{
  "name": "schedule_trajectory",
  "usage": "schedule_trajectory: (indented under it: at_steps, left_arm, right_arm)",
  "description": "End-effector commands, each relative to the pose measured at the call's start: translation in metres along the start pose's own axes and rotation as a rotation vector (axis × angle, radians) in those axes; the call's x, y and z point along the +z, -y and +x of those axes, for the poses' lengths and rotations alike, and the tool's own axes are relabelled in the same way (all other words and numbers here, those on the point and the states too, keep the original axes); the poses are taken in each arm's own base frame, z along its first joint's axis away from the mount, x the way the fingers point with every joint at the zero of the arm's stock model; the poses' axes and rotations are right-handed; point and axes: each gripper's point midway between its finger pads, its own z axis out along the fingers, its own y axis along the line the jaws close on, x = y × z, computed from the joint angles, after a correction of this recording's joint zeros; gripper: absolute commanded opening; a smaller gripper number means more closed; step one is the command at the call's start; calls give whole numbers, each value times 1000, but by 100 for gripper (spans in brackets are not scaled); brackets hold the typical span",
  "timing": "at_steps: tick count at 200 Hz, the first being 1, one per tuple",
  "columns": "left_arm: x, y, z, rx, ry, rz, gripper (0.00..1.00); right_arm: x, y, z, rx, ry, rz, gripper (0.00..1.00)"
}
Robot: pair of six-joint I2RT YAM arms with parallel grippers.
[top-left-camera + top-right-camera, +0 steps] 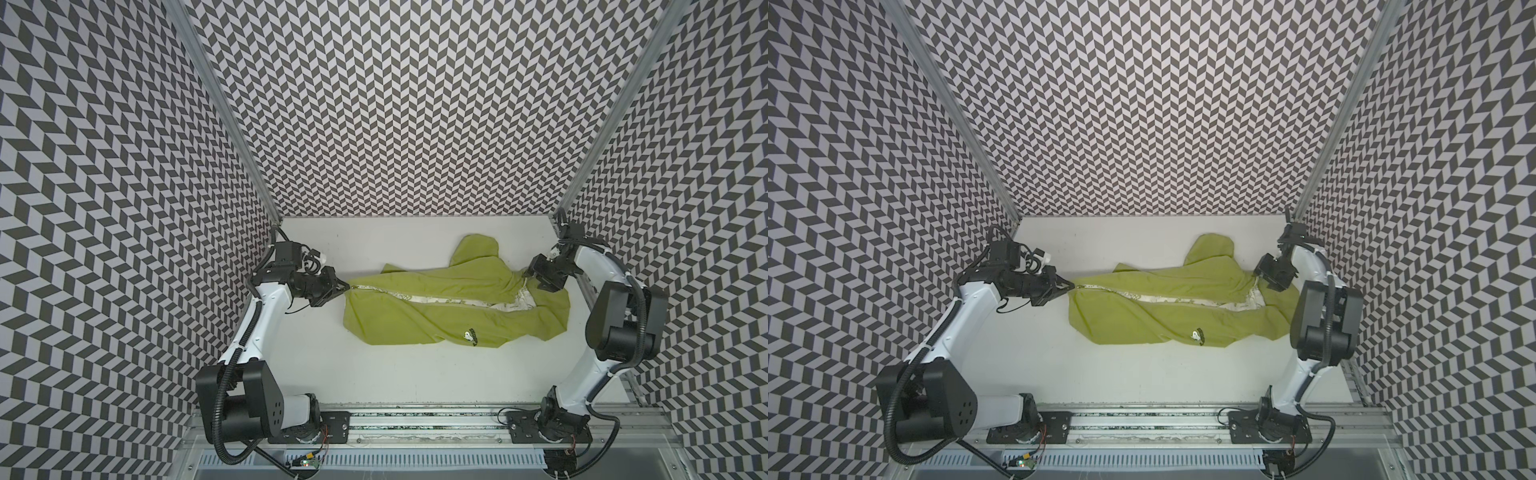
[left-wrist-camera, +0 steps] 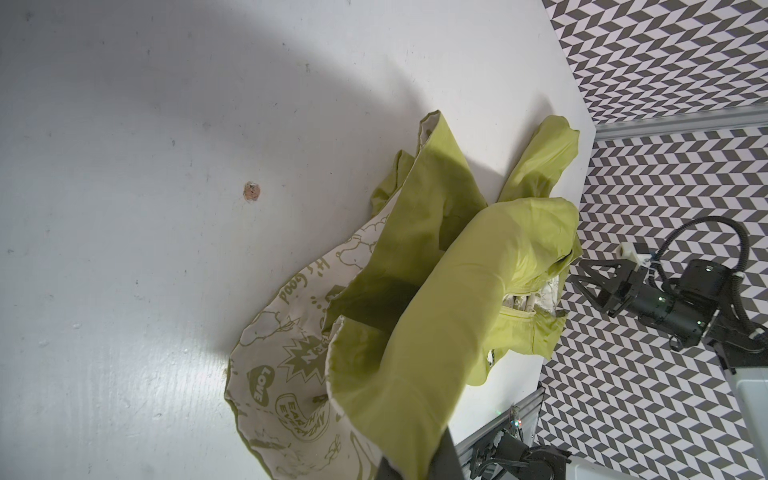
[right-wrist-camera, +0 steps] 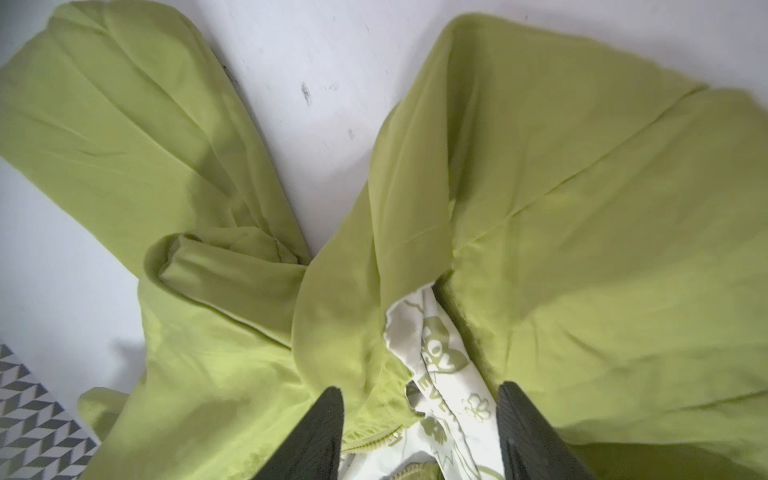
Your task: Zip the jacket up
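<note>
The lime-green jacket [image 1: 436, 316] [image 1: 1163, 316] lies stretched sideways across the white table in both top views, with its emblem [image 1: 469, 336] towards the front. White patterned lining [image 1: 457, 300] shows along the front opening. My left gripper [image 1: 344, 286] [image 1: 1070, 286] is shut on the jacket's left end; in the left wrist view that gripper [image 2: 415, 467] pinches the green fabric [image 2: 436, 332]. My right gripper [image 1: 528, 277] [image 1: 1257, 275] is at the jacket's right end. In the right wrist view it [image 3: 419, 419] stands open, with the zipper edge [image 3: 374, 442] and lining [image 3: 440, 365] between its fingers [image 3: 320, 436].
Chevron-patterned walls [image 1: 374, 104] close in the table on three sides, with metal posts [image 1: 232, 124] at the back corners. A rail [image 1: 415, 419] carrying both arm bases runs along the front edge. A small brown spot [image 2: 252, 192] marks the tabletop.
</note>
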Motion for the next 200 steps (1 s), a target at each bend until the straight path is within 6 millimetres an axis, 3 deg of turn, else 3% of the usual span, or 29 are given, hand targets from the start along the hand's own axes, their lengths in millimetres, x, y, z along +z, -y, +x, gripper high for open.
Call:
schedule_trajectory:
  at_steps: [1, 44, 98, 112, 125, 156, 178, 200]
  left_arm:
    - [-3, 8, -5, 24, 21, 20, 0]
    - [-4, 14, -3, 32, 24, 43, 0]
    - [0, 13, 3, 21, 9, 60, 0]
    - [0, 15, 4, 22, 8, 65, 0]
    - [0, 16, 4, 25, 8, 65, 0]
    - [-1, 15, 5, 24, 9, 65, 0]
    - [-2, 14, 5, 23, 15, 53, 0]
    - [-3, 7, 4, 21, 34, 13, 0]
  right_arm:
    - [-36, 4, 12, -66, 18, 70, 63]
    - [-40, 26, 54, -66, -3, 152, 60]
    - [-1, 37, 85, -47, -122, 179, 58]
    - [3, 39, 87, -32, -122, 177, 54]
    - [3, 39, 87, -27, -115, 178, 42]
    - [-12, 39, 79, -25, -74, 204, 19]
    - [-31, 35, 73, -27, -26, 202, 17]
    - [-51, 29, 68, -26, 19, 175, 8]
